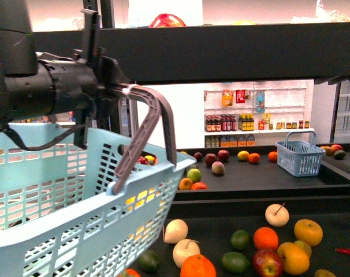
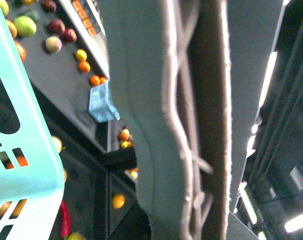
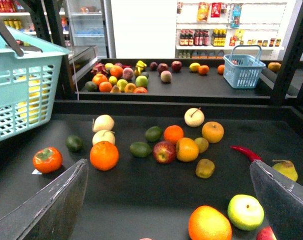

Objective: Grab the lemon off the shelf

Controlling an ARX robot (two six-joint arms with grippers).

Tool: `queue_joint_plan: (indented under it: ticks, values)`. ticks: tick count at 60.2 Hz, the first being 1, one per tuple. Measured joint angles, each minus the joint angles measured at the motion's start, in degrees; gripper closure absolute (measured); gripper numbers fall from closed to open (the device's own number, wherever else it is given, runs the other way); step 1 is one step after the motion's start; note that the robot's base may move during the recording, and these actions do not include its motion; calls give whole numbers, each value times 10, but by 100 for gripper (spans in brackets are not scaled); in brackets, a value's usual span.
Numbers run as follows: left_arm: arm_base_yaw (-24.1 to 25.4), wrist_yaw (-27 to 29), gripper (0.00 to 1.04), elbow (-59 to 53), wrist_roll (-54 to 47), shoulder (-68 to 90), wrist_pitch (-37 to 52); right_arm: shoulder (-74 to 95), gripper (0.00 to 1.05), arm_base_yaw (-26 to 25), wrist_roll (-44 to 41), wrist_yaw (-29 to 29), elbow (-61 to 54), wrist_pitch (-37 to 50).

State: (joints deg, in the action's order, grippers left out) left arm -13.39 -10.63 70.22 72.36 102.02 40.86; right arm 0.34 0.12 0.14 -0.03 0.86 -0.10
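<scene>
The lemon is a small yellow fruit on the lower black tray of the shelf, half hidden behind a larger yellow-orange fruit. In the front view the lemon lies at the lower right. My right gripper hangs open above the tray's near part, short of the lemon, with nothing between its fingers. My left gripper is shut on the grey basket handle and holds the light-blue basket up at the left. That handle fills the left wrist view.
Oranges, a red apple, limes, pale round fruits and a red chilli lie around the lemon. A green apple and an orange sit near my right fingers. A small blue basket stands on the far tier.
</scene>
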Motion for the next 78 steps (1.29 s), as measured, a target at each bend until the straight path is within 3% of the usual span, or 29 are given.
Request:
queue_joint_plan:
  ticks: [21, 22, 23, 24, 31, 45, 58, 78]
  values:
    - [154, -2, 97, -67, 93, 0, 144, 0, 7, 0, 0, 0, 0, 0]
    - [164, -6, 97, -70, 98, 0, 152, 0, 7, 0, 0, 0, 0, 0]
    - [237, -36, 97, -82, 126, 0, 203, 0, 7, 0, 0, 0, 0, 0]
    - [259, -43, 97, -84, 129, 3, 214, 0, 7, 0, 0, 0, 0, 0]
    - [307, -127, 97, -93, 172, 29, 260, 0, 7, 0, 0, 1, 0, 0]
    - [388, -132, 97, -111, 177, 78, 300, 0, 7, 0, 0, 0, 0, 0]
    - [400, -164, 98, -113, 183, 113, 343, 0, 7, 0, 0, 0, 0, 0]
    - [400, -164, 98, -99, 196, 155, 385, 0, 7, 0, 0, 0, 0, 0]
